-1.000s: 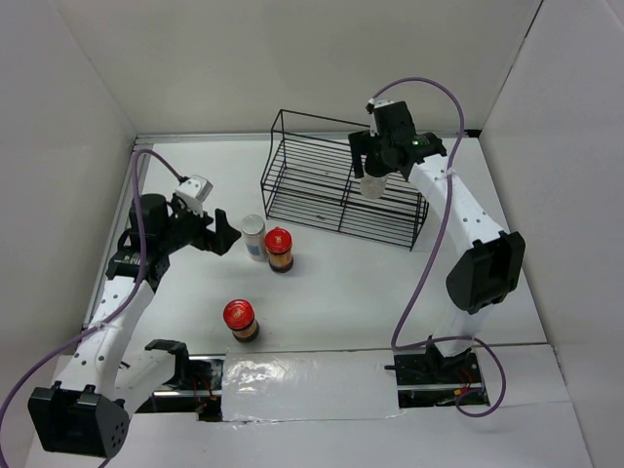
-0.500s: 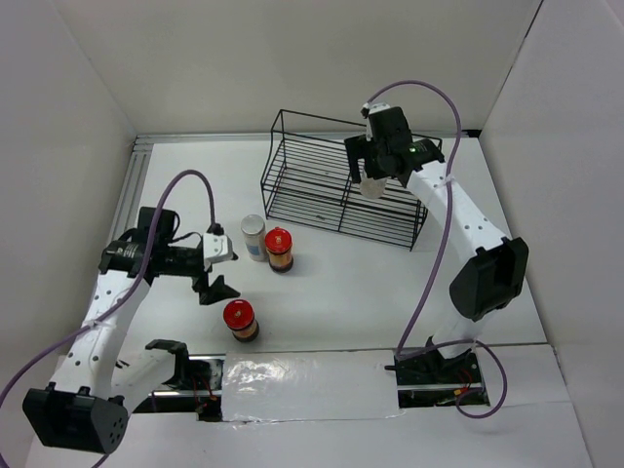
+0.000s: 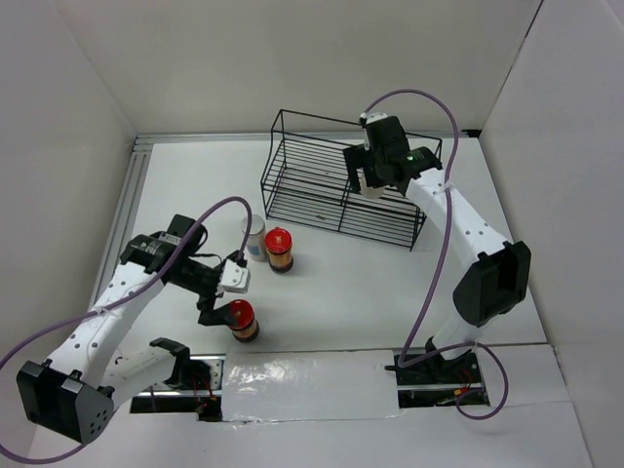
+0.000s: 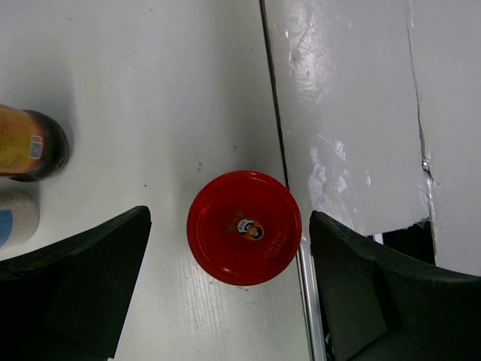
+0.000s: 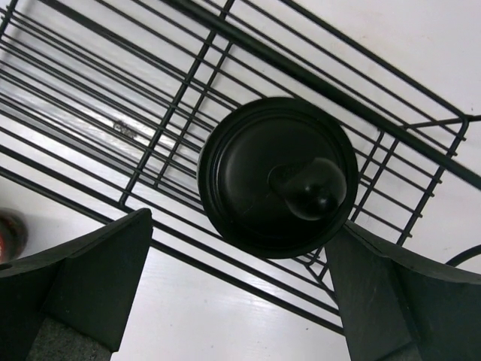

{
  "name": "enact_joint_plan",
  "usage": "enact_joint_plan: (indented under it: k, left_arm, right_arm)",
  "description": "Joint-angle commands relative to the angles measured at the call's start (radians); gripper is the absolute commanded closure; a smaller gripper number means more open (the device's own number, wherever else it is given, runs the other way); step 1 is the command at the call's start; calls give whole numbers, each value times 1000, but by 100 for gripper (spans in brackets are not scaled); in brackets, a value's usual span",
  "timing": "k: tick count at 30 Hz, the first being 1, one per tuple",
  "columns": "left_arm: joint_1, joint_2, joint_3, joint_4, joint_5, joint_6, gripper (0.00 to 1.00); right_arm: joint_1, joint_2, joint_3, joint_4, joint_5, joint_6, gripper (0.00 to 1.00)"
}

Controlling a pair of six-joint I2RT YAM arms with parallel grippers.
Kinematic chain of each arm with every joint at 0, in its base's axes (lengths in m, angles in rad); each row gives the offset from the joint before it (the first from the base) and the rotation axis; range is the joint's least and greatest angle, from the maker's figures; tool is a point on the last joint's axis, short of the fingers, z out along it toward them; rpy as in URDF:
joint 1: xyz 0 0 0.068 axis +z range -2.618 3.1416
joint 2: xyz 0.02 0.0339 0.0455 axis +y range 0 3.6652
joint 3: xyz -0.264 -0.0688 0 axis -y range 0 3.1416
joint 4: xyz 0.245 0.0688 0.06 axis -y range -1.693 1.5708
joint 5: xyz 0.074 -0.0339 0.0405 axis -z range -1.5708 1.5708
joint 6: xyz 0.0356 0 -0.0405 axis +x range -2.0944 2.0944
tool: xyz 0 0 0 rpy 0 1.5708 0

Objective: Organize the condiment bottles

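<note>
A red-capped jar [image 3: 240,319] with brown contents stands near the table's front edge. My left gripper [image 3: 227,309] is open right above it, one finger on each side of the red cap [image 4: 244,228], not touching. A second red-capped jar [image 3: 279,249] and a pale-capped jar with a blue label [image 3: 253,237] stand together mid-table; their edges show in the left wrist view [image 4: 30,147]. My right gripper [image 3: 369,175] is open over the black wire rack [image 3: 264,180]. The whitish jar's black cap [image 5: 276,177] sits between its spread fingers, inside the rack.
The rack's wires [image 5: 248,45] cross under and around the black-capped jar. A shiny taped strip [image 3: 302,375] and a seam [image 4: 274,135] run along the front edge beside the near red jar. White walls enclose the table.
My left arm has swung from beside the pale-capped jar forward to above the front red-capped jar. My right gripper has shifted a little toward the front over the rack.
</note>
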Motion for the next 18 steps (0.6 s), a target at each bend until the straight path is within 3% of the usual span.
enact_joint_plan:
  k: [1, 8, 18]
  left_arm:
    - [-29, 0, -24, -5, -46, 8, 1]
    - [-78, -11, -71, 9, -101, 1, 1]
    - [-132, -44, -165, 213, -174, -128, 1]
  right_arm:
    - [9, -71, -21, 37, 21, 7, 0]
    - [12, -76, -50, 40, 19, 16, 0]
    - [14, -62, -67, 49, 21, 23, 0]
